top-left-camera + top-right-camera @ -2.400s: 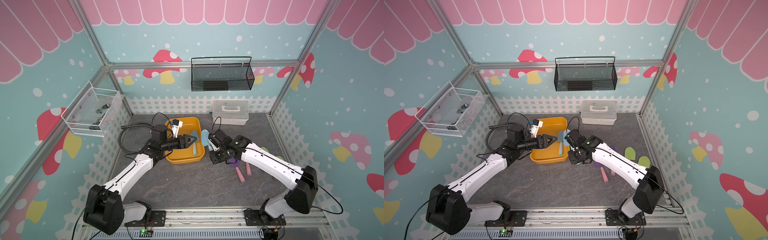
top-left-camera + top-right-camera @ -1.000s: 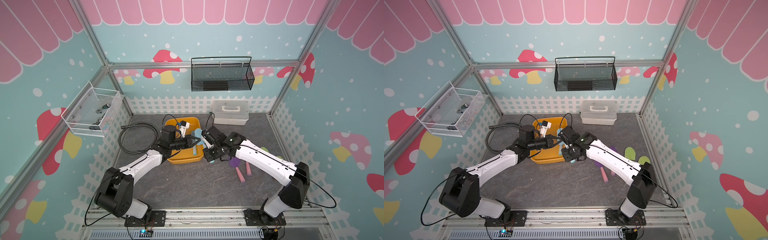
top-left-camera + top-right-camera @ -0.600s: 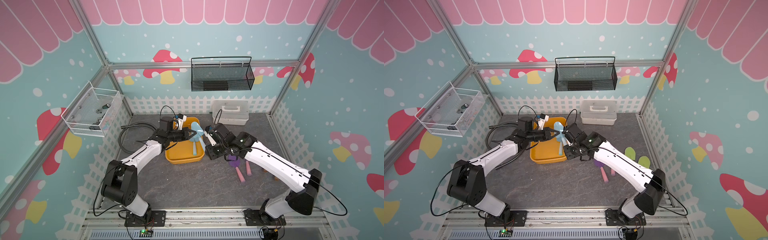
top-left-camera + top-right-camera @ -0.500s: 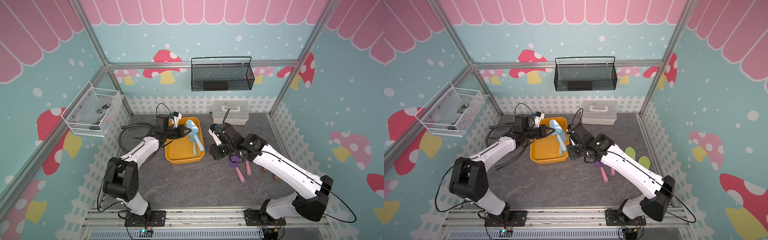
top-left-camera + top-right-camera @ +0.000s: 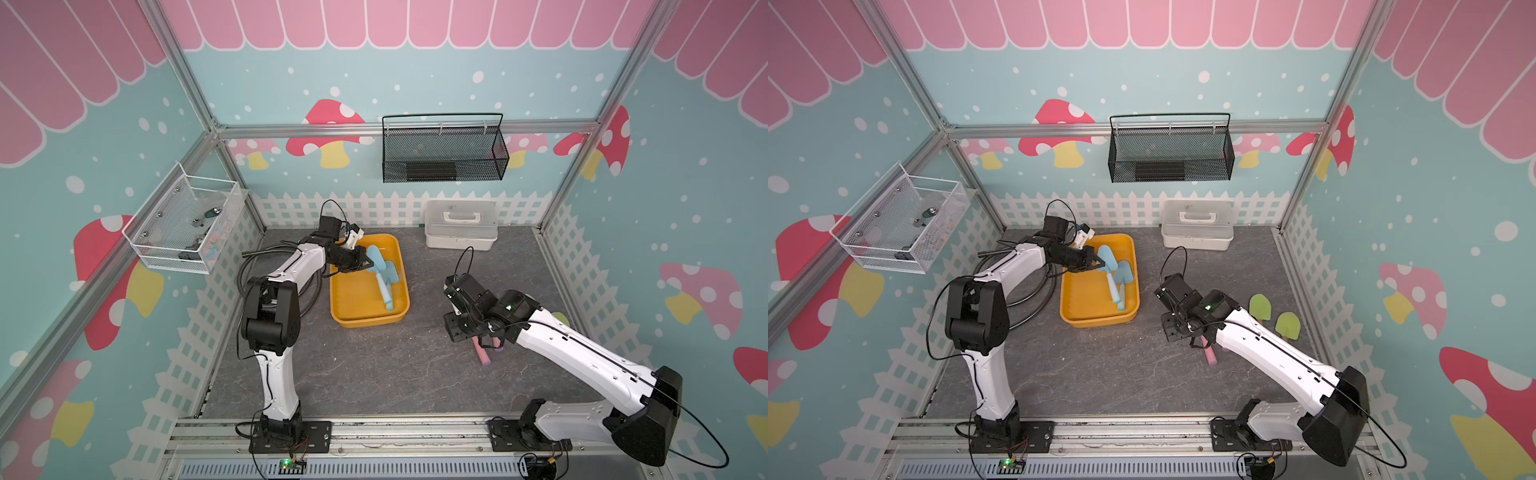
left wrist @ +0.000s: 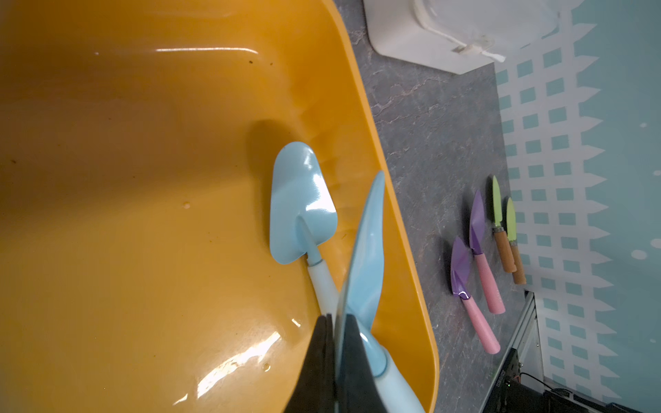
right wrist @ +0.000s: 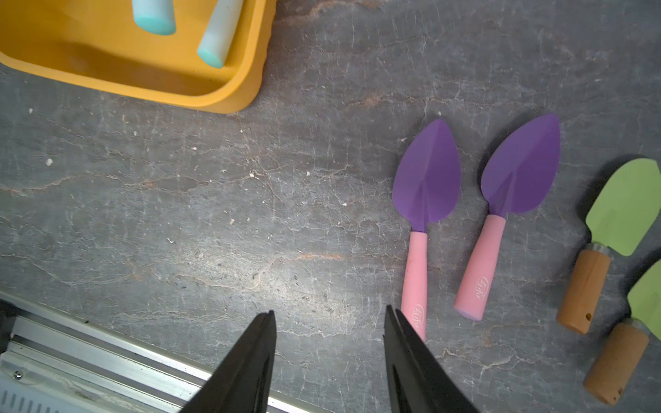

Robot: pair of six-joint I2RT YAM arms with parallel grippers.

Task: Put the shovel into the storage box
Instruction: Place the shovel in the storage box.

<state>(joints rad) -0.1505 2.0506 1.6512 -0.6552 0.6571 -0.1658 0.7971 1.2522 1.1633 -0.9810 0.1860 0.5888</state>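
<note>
Shovel (image 5: 1105, 254) along box (image 5: 1100, 322), blade rearward between tight left fingers (image 6: 320, 361); right fingers (image 7: 250, 364) parted, empty.

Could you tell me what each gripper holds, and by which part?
The left gripper pinches a blue shovel by its blade; the right gripper holds nothing.

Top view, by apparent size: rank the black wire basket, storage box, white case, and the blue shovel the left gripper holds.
1-2. black wire basket and storage box: near alike; the basket hangs higher, maybe nearer the camera, so unranked.
3. white case.
4. blue shovel, clearly smallest.
</note>
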